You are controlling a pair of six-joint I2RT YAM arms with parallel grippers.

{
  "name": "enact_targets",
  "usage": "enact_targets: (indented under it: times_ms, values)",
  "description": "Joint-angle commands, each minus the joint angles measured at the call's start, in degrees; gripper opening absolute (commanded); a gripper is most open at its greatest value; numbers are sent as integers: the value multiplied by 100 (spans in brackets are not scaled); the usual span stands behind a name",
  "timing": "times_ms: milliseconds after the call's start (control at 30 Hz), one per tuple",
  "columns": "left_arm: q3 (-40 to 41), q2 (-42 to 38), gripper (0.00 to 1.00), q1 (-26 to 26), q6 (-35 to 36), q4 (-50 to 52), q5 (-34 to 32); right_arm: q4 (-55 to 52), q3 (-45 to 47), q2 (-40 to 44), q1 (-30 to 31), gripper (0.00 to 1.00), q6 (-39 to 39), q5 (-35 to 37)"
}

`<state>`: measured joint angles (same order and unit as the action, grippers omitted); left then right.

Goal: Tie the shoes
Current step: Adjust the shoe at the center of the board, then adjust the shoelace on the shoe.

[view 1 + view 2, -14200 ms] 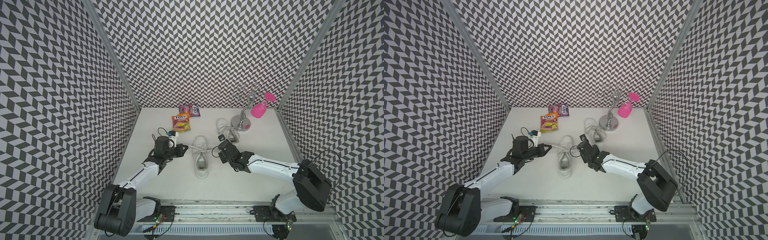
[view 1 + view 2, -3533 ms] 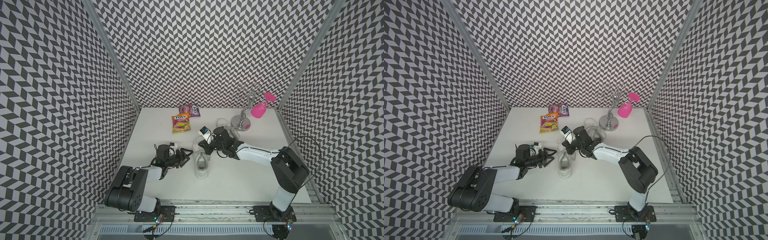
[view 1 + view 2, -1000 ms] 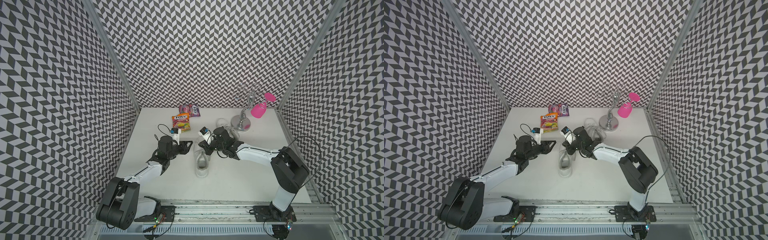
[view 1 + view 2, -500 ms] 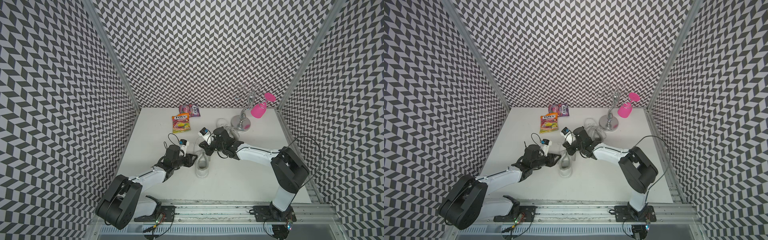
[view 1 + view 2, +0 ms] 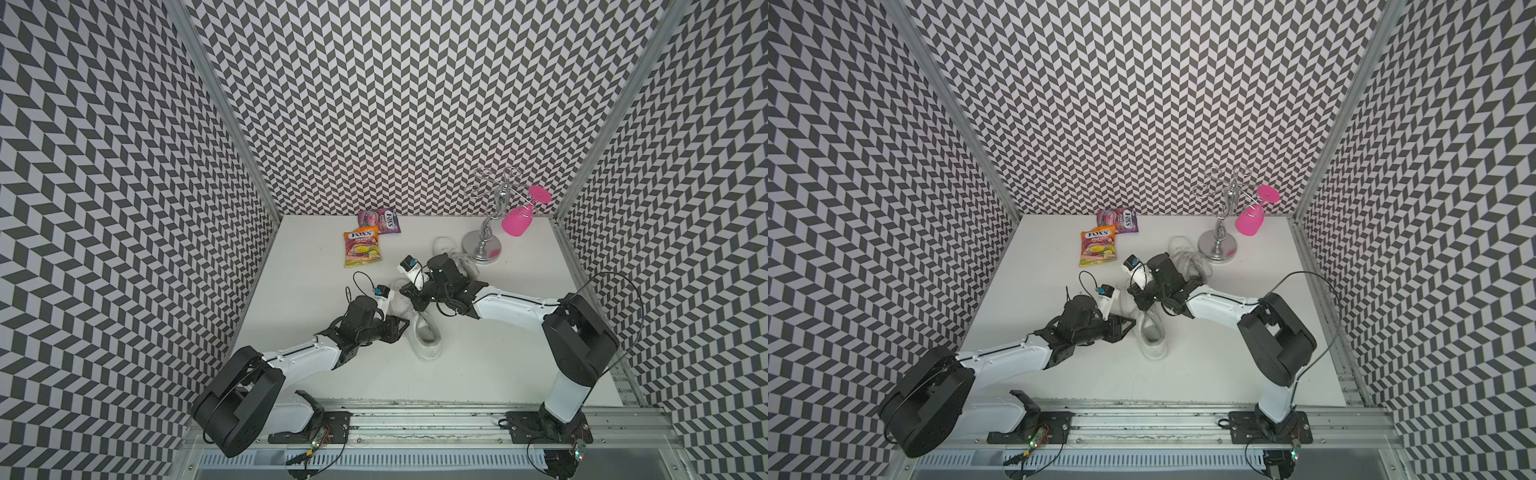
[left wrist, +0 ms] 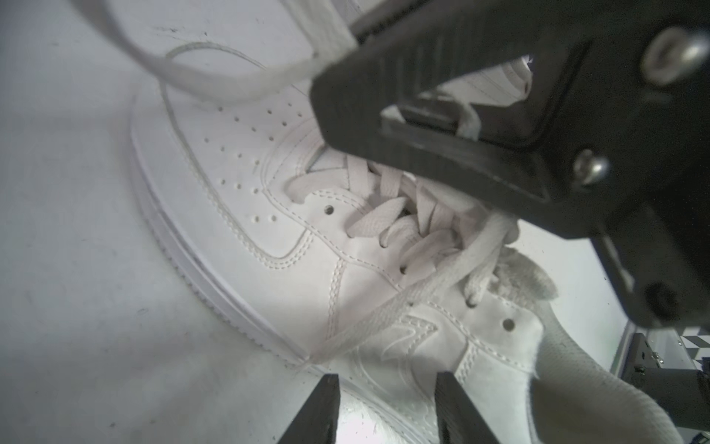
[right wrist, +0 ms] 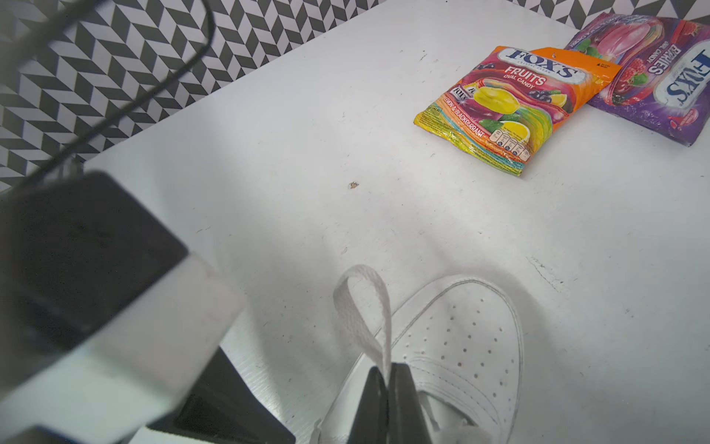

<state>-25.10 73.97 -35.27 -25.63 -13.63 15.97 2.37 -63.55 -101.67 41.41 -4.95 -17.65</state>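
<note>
Open table (image 5: 316, 286) lay on the left side, bare up to the candy bags (image 5: 361, 247) near the back wall. The front strip before the near shoe (image 5: 426, 338) stood clear too. At the back right, the metal stand (image 5: 484, 245) crowded the far shoe (image 5: 451, 251) (just beside it), leaving little passage.

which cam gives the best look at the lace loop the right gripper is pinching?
Right wrist: the lace loop stands sharp and unobstructed above the shut right gripper. Left wrist shows the same loop blurred, partly behind that gripper. In both top views it is too small to make out.
</note>
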Motion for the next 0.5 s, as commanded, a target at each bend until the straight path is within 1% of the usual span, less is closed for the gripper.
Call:
enact_targets:
  times_ms: [0,67,267,467]
  values:
    - [-167,-288,46,-33,357,268,-412,83,101,270,-45,0,-112,-89]
    - [-272,-295,46,-33,642,298,-369,119,141,304,-62,0,-78,-122]
    - [-565,-116,47,-33,1185,205,-202,129,150,327,-80,0,-42,-169]
    - [-727,248,47,16,1136,1,236,122,165,357,-80,0,-29,-144]
